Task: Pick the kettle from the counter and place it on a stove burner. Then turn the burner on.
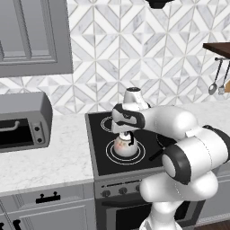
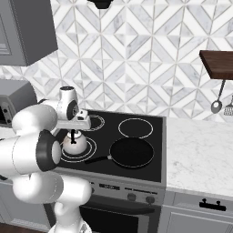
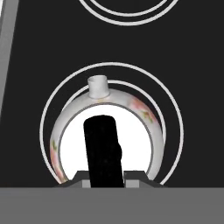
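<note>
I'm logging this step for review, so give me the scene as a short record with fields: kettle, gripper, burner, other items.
kettle: kettle sits inside the stove burner rings, front left of the cooktop, spout pointing away from the hand
gripper: gripper shut on the kettle's dark handle, directly above it
frying pan: frying pan on the front right of the cooktop, handle toward the kettle
knobs: row of knobs on the stove front, untouched
counter: counter left of the stove

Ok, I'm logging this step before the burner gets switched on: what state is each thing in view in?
kettle: upright, over the front-left double-ring burner, handle in the hand's grip
hand: shut on the kettle's handle, directly above it
stove burner: shows no glow
frying pan: flat on the front-right of the cooktop, apart from the kettle
toaster oven: on the counter, door shut
</note>
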